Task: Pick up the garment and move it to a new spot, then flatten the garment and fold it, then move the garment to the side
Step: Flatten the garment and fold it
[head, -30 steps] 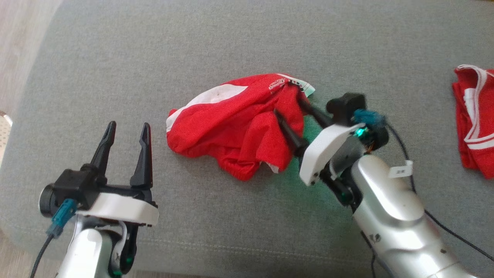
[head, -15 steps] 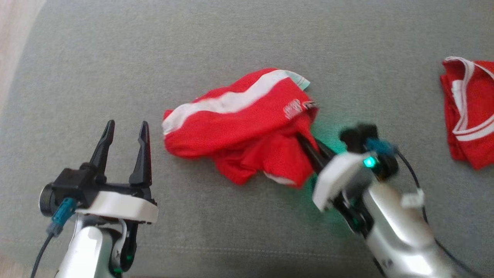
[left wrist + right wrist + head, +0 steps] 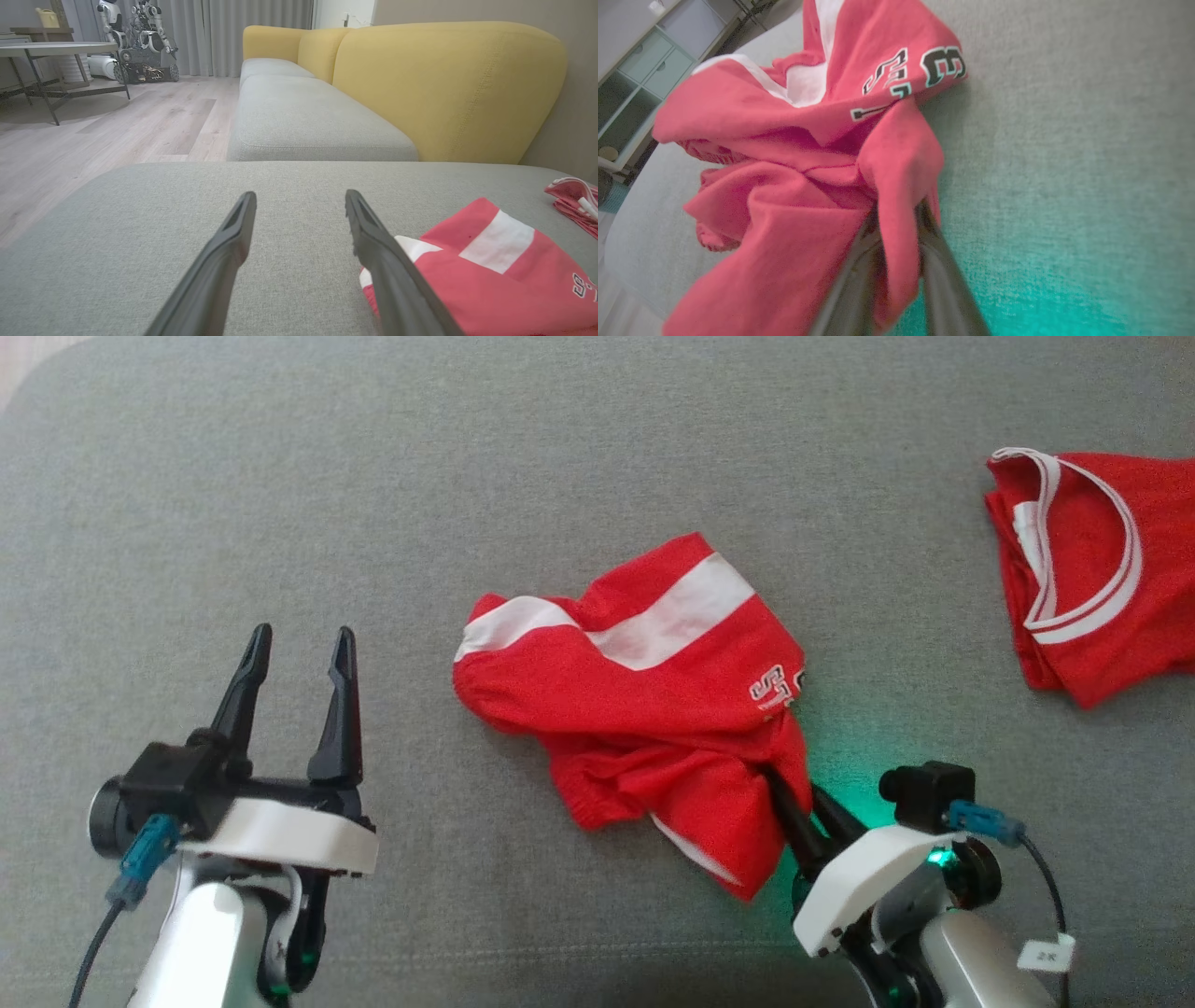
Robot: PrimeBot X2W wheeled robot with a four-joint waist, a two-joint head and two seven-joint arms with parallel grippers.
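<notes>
- Garment (image 3: 644, 700): red, with a broad white band and dark-and-white printed lettering near its right edge. It lies rumpled on the grey cushion (image 3: 467, 476), about midway across and toward the near side. The white band runs along its far part, and loose folds bunch at its near right corner.
- Right tool (image 3: 794, 793): at the near right, fingers pointing far-left into the garment's near right corner. The right wrist view shows the two dark fingers drawn close together with a fold of red cloth pinched between them. The fingertips are buried in the fabric.
- Left tool (image 3: 303, 635): at the near left, over bare cushion, well apart from the garment's left edge. Its fingers stand spread with a clear gap and nothing between them, pointing toward the far side.
- Second red garment (image 3: 1088, 569): white-trimmed, folded over, lying at the far right of the cushion, well apart from the first.
- Green glow (image 3: 845, 784): cast on the cushion just beside the right tool.
- Yellow sofa back (image 3: 444, 88): beyond the cushion in the left wrist view, with wooden floor (image 3: 117, 126) to its left.
</notes>
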